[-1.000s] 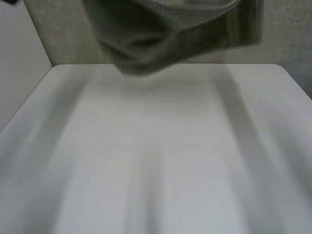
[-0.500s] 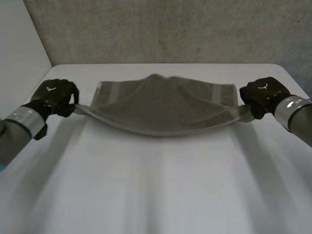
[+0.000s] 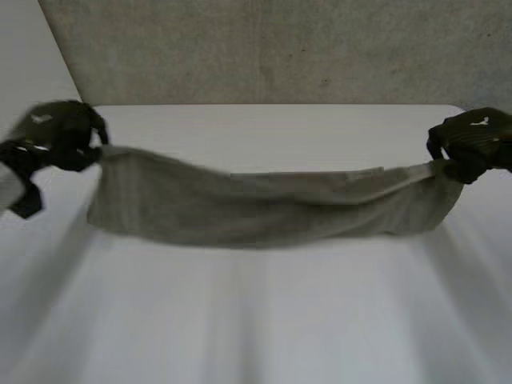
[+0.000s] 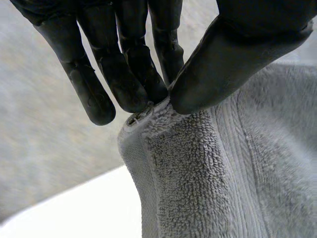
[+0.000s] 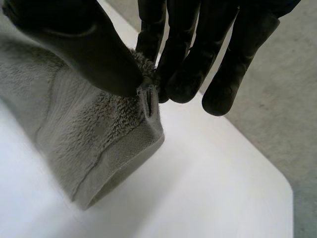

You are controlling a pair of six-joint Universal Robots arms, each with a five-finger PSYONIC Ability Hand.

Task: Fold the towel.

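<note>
While we look from the head view, our left hand (image 3: pixel 56 136) and right hand (image 3: pixel 472 140) stretch the towel (image 3: pixel 264 208) above the table (image 3: pixel 264 320). Both wrist views show only corner pinches; we judge either thin grip could slip.

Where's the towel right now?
In the head view the towel hangs stretched between the left robot hand and the right robot hand, each pinching an end, over the far part of the table.

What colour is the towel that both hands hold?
The towel is plain grey; the left wrist view shows it best.
</note>
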